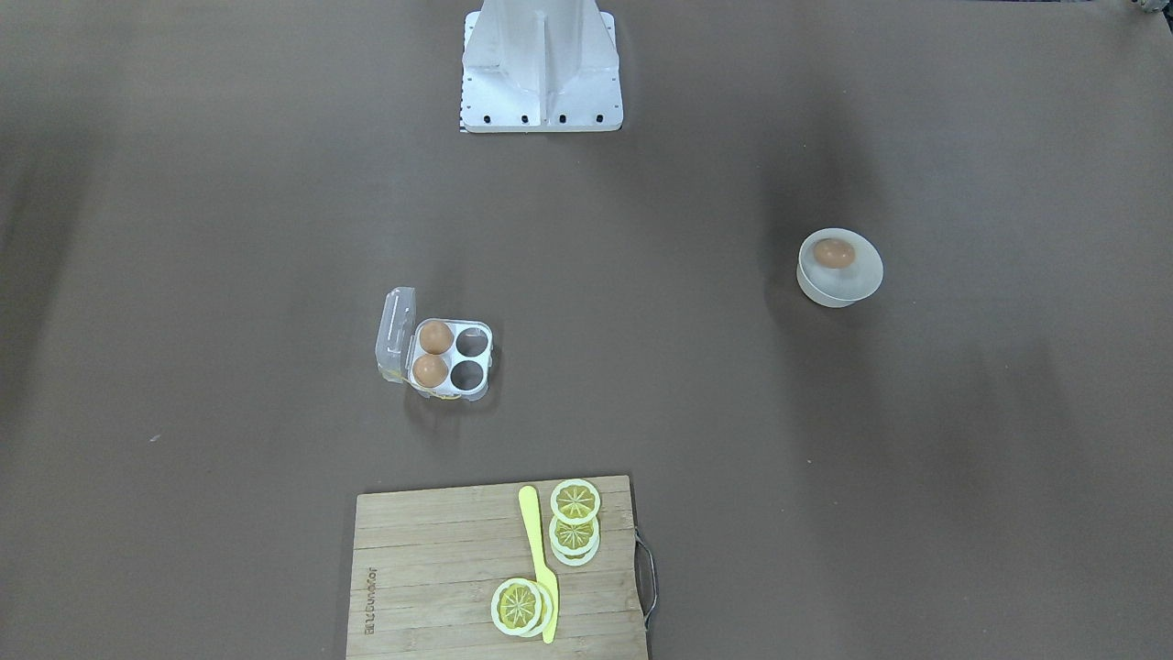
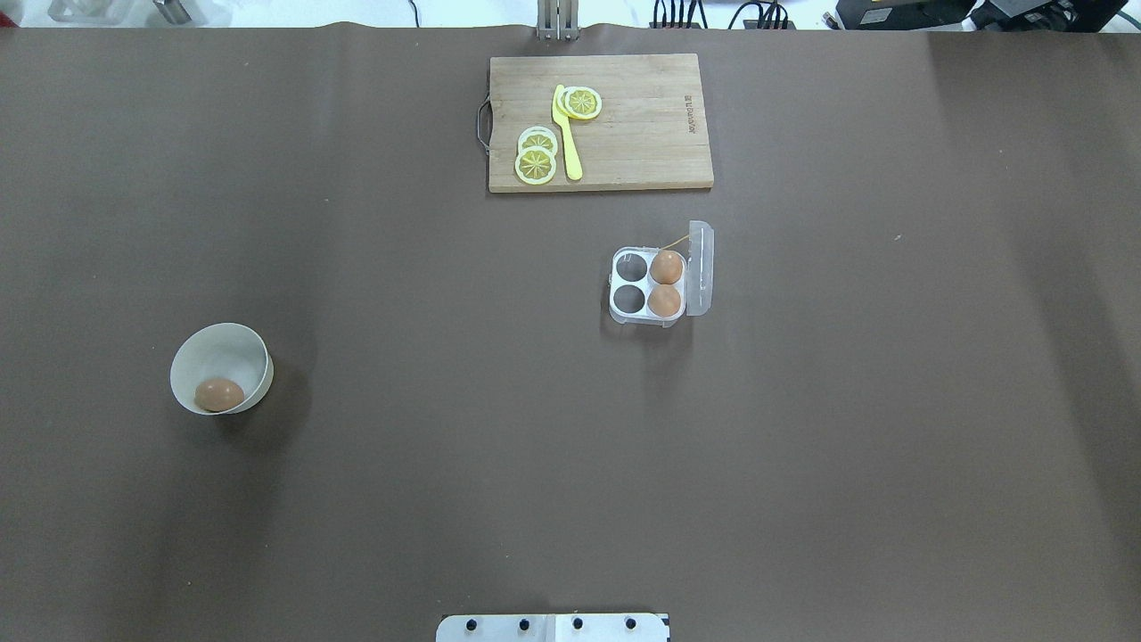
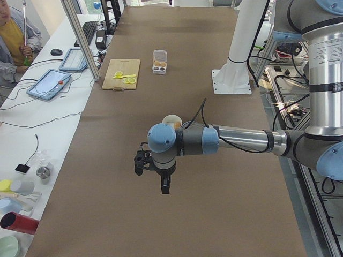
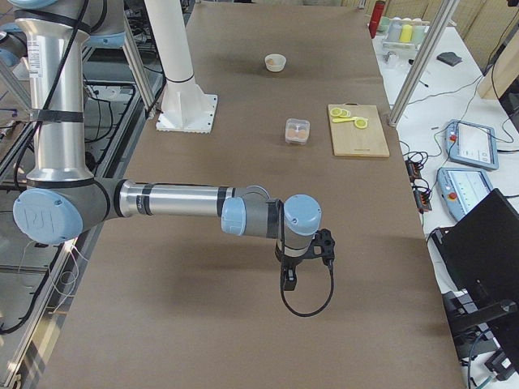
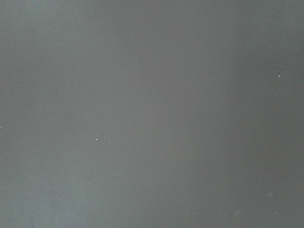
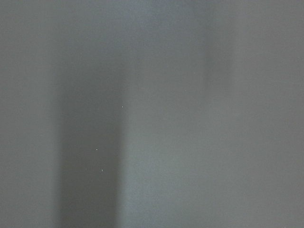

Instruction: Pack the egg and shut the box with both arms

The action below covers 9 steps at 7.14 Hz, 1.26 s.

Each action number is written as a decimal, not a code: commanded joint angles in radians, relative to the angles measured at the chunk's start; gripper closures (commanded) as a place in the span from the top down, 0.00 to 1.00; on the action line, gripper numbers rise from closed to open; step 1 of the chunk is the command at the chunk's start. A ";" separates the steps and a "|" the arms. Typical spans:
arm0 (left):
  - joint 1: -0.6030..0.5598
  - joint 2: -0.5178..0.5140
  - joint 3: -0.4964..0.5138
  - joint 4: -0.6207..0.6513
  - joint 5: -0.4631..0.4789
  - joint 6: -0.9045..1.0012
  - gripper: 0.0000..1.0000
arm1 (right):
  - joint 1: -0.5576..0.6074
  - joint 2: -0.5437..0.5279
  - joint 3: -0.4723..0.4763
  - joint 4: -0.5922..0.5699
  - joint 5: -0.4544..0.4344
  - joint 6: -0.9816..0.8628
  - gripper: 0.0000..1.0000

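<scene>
One egg (image 1: 834,253) (image 2: 218,394) lies in a round white bowl (image 1: 838,291) (image 2: 223,332) on the robot's left side. The clear box (image 1: 451,356) (image 2: 615,294) stands open mid-table, its lid (image 1: 396,335) (image 2: 701,267) raised. Two eggs (image 1: 435,336) (image 1: 429,370) fill the two cups by the lid; the other two cups are empty. My left gripper (image 3: 165,184) hangs above bare table, nearer the camera than the bowl, and shows only in the exterior left view. My right gripper (image 4: 289,279) hangs above bare table far from the box (image 4: 298,130). I cannot tell if either is open or shut. Both wrist views show only brown table.
A wooden cutting board (image 1: 431,587) (image 2: 642,134) with lemon slices (image 2: 535,165) and a yellow knife (image 2: 567,134) lies at the table's far edge beyond the box. The white stand (image 1: 541,73) is at the robot's base. A seated person (image 3: 13,37) is beside the table.
</scene>
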 commanded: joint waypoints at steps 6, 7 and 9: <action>0.001 0.001 -0.037 -0.003 -0.037 -0.080 0.98 | 0.017 -0.050 0.058 0.000 0.032 0.012 1.00; 0.005 -0.006 -0.036 -0.042 -0.036 -0.076 0.98 | 0.017 -0.048 0.071 0.002 0.046 0.012 1.00; 0.027 -0.003 -0.056 -0.105 -0.042 -0.178 0.95 | 0.017 -0.056 0.078 0.002 0.083 0.011 1.00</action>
